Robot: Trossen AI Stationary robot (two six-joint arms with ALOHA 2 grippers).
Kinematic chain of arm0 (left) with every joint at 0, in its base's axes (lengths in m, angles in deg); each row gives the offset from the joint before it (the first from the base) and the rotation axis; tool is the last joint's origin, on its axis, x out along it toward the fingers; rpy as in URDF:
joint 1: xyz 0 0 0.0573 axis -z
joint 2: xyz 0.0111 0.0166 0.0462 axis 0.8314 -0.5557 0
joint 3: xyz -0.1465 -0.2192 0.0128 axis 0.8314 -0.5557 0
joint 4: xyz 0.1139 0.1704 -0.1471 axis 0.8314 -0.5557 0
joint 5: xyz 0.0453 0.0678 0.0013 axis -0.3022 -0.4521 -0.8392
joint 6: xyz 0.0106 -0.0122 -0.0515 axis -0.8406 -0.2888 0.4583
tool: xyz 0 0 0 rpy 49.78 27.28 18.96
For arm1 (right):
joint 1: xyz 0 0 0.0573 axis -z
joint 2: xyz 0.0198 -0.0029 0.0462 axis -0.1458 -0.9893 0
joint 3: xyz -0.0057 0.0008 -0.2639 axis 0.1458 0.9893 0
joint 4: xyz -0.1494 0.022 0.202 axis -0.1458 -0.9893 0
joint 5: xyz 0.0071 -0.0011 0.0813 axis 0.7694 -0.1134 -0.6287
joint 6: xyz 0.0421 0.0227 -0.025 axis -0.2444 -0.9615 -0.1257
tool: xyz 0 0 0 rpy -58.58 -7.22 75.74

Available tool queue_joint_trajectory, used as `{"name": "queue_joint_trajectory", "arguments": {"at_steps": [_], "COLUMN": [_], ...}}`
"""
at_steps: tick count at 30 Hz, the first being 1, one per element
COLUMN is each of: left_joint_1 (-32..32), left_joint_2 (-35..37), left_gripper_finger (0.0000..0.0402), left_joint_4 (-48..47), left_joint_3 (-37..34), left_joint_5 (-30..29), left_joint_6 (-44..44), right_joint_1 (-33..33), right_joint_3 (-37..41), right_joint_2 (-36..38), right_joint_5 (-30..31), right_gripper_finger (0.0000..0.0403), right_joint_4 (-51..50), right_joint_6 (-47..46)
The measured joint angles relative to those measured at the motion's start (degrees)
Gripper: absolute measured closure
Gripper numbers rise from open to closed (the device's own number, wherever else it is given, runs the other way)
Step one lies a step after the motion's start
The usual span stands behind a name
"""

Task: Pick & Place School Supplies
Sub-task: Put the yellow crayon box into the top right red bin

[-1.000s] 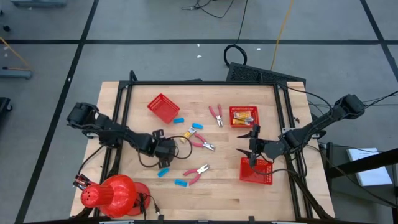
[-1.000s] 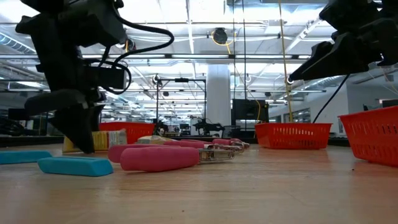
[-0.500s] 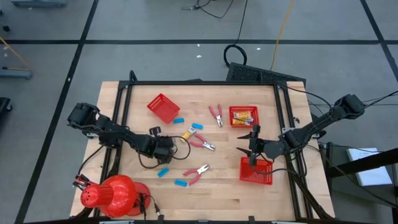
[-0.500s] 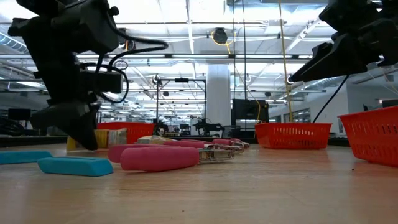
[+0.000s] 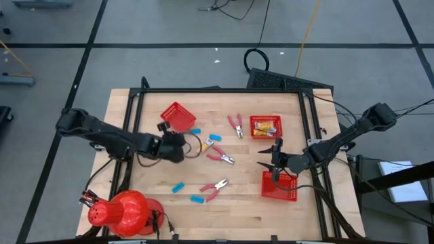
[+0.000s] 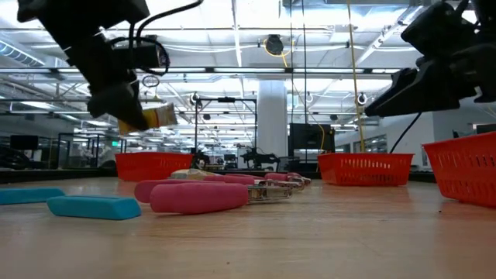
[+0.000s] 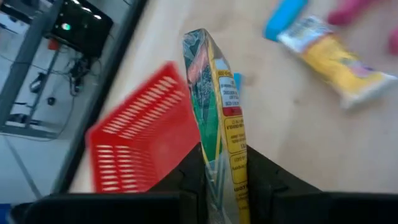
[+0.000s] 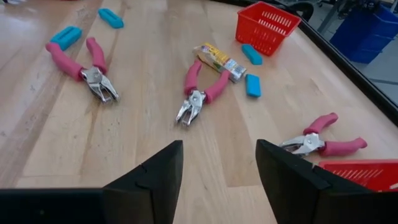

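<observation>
From above, the left end effector (image 5: 178, 144) sits beside the red basket (image 5: 178, 117); its wrist view shows it clamped on a yellow packet (image 7: 217, 106), best released squarely over the basket, while the right end effector (image 8: 219, 177) waits open.

Left gripper (image 5: 175, 144) beside basket (image 5: 178, 117); packet (image 7: 219, 118) aloft.

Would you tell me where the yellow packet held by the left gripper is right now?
The yellow packet is clamped in the left gripper, lifted off the table beside the red basket.
</observation>
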Motion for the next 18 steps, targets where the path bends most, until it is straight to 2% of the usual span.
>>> {"name": "queue_joint_trajectory", "arguments": {"at_steps": [4, 8, 13, 18], "left_joint_1": [-6.27, -12.4, -18.45, -21.56], "left_joint_2": [2.42, 2.6, 1.09, -3.76], "left_gripper_finger": [0.0339, 0.0339, 0.0339, 0.0339], "left_joint_4": [2.01, 7.58, 23.05, 39.87], "left_joint_3": [0.09, 0.04, 0.04, 0.09], "left_joint_5": [0.91, 4.59, 15.31, 26.83], "left_joint_6": [-6.4, -13.34, -22.72, -27.41], "right_joint_1": [0.0, 0.0, 0.01, 0.02], "right_joint_3": [0.58, 0.6, 0.6, 0.6], "right_joint_2": [-0.65, -0.71, -0.71, -0.71], "right_joint_5": [0.0, 0.0, 0.24, 4.6], "right_gripper_finger": [0.0211, 0.0211, 0.0211, 0.0211], "right_joint_4": [2.28, 3.73, 6.67, 7.79], "right_joint_6": [0.13, 1.96, 6.78, 11.06]}}
